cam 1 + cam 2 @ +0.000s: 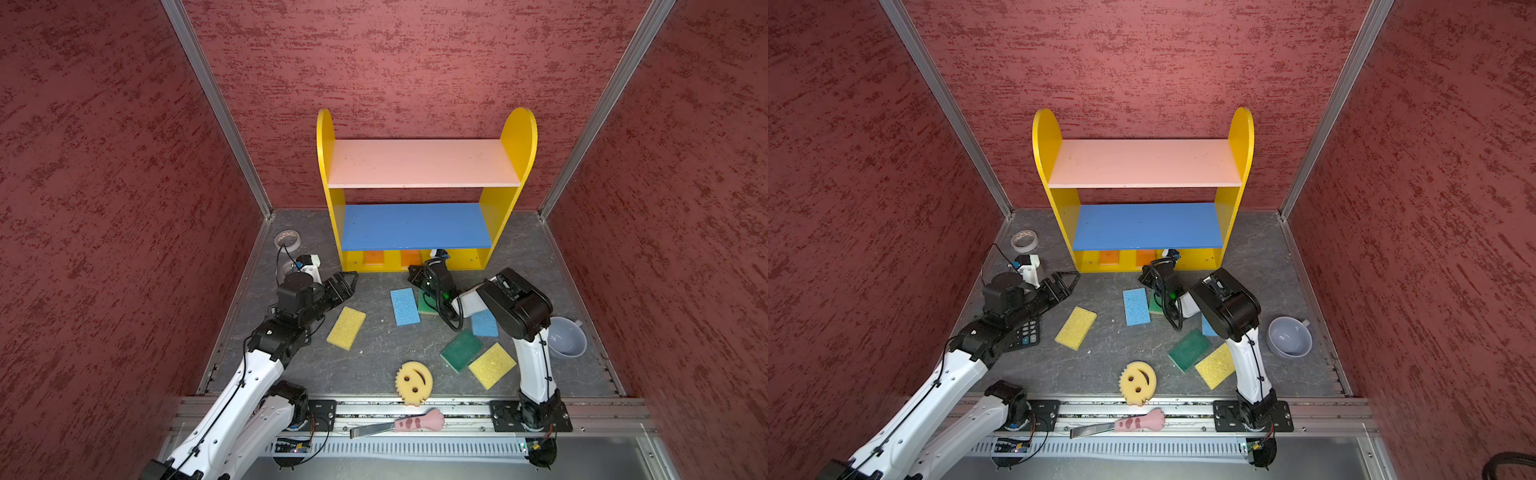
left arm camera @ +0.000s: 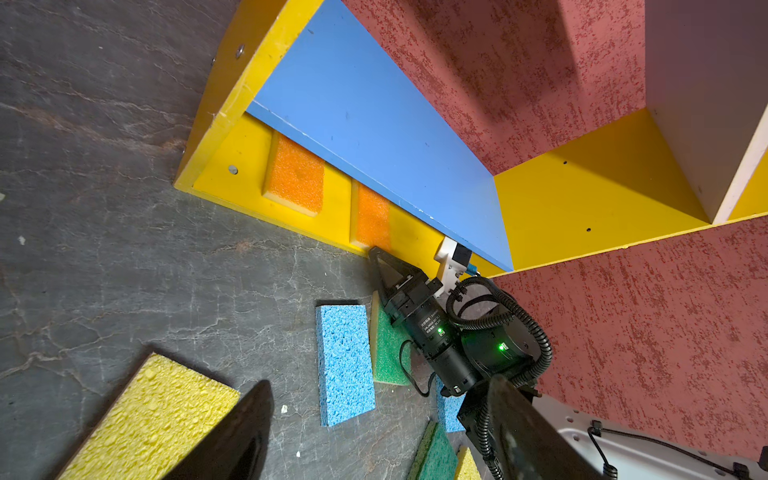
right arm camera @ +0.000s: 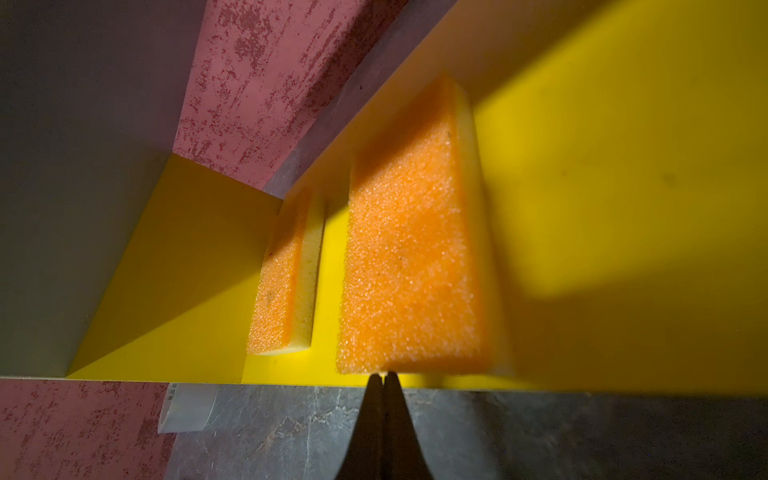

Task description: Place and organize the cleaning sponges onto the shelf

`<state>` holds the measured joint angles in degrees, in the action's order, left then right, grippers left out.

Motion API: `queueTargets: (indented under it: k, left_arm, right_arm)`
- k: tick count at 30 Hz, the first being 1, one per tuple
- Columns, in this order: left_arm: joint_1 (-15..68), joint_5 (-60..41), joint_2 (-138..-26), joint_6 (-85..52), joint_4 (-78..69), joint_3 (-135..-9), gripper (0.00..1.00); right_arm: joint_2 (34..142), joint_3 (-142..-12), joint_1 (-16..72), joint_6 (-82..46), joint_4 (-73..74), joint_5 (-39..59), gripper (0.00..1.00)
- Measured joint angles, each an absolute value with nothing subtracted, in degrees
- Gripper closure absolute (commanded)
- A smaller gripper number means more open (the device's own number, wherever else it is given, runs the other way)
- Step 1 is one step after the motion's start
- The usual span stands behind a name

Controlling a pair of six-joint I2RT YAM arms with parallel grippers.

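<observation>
The shelf (image 1: 509,195) stands at the back. Two orange sponges (image 1: 373,257) (image 1: 410,257) lie side by side on its yellow base. My right gripper (image 3: 384,376) is shut and empty, its tips touching the front edge of the nearer orange sponge (image 3: 411,266). My left gripper (image 1: 349,282) hangs open and empty, left of the shelf and above the floor. Loose on the floor lie a yellow sponge (image 1: 346,328), a blue one (image 1: 404,306), a green one (image 1: 427,303) partly under the right arm, another blue (image 1: 484,323), green (image 1: 460,350) and yellow (image 1: 492,365), and the smiley sponge (image 1: 414,381).
Tape rolls (image 1: 288,240) sit at the back left behind the left arm. A grey cup (image 1: 566,336) stands at the right. A pink cat-paw tool (image 1: 415,424) lies on the front rail. A calculator (image 1: 1027,332) lies under the left arm.
</observation>
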<state>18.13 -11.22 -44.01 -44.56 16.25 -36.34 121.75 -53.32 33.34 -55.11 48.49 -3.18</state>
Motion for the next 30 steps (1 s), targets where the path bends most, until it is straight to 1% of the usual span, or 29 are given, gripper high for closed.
queueTargets:
  k: [30]
  left_arm:
    - [19.31, -11.0, -45.36, -44.73, 15.42, -36.34, 0.19]
  right_arm:
    - [123.46, -56.21, 32.27, -60.47, 48.12, -4.29, 1.0]
